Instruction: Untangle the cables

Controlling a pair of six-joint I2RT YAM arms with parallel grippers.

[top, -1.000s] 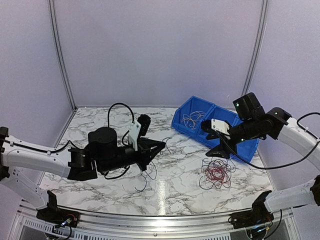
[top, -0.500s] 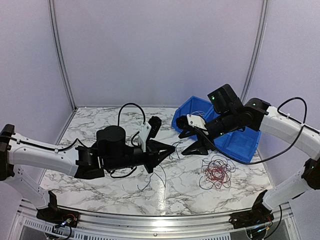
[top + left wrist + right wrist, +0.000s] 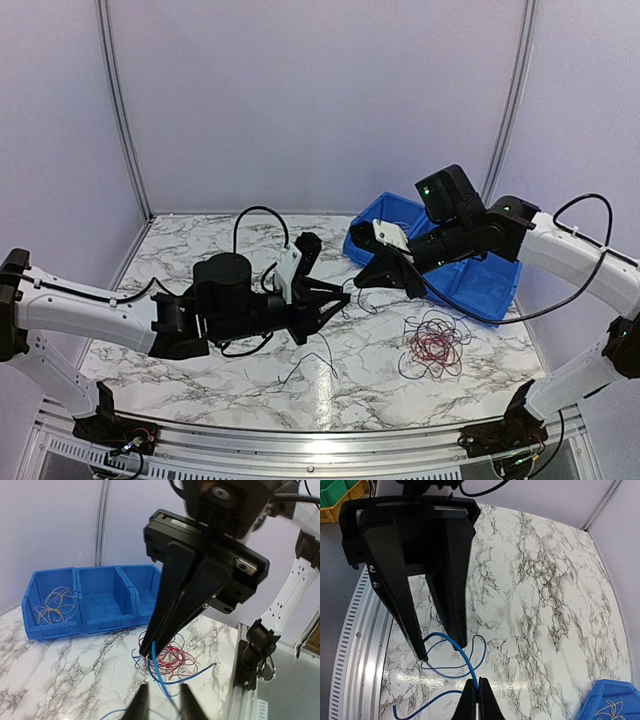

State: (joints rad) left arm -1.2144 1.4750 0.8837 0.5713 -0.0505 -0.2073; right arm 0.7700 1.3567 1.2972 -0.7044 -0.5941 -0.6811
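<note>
Over the middle of the table [image 3: 200, 250], I see my right gripper [image 3: 477, 686] pressed together on one blue cable [image 3: 160, 675]. My left gripper [image 3: 163, 690] faces it tip to tip, fingers apart, with this cable passing between them. The tangled cables [image 3: 432, 345] lie near, to the right, just before the blue bin [image 3: 480, 290]. Bare marble spreads leftward and toward the near rail [image 3: 320, 440].

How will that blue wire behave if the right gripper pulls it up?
Probably floppy: the blue wire curls in loose loops beyond the right gripper pinching it. Likely very light, being so thin. It may slip, since only a sliver sits between the shut fingertips.
</note>
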